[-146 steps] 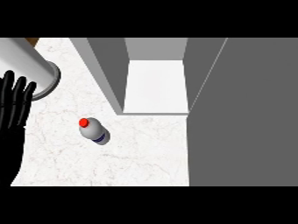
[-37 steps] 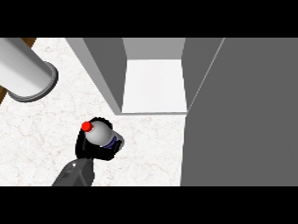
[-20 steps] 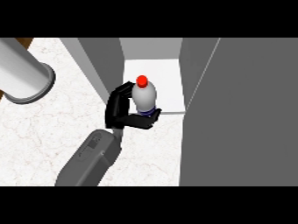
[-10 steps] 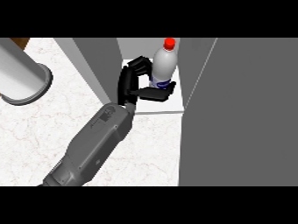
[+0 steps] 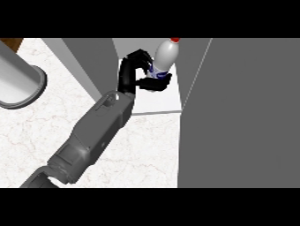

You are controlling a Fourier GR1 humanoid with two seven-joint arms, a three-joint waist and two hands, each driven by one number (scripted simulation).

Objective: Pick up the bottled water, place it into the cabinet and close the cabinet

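Head view shows the left hand (image 5: 134,75) reaching into the open cabinet (image 5: 87,57) at the far side of the worktop (image 5: 48,119), its fingers (image 5: 158,83) curled round the bottled water (image 5: 163,56), which stands roughly upright above the cabinet's pale floor; whether it touches that floor cannot be told. The placing step looks nearly done: next the hand would need to set the bottle down, let go and draw back before the grey door (image 5: 256,110) on the right can be swung closed. Nothing else is seen inside the cabinet.

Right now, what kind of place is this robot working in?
Probably a kitchen: a white marble-look counter, an open grey cabinet standing on it, and a water bottle the hand holds inside.
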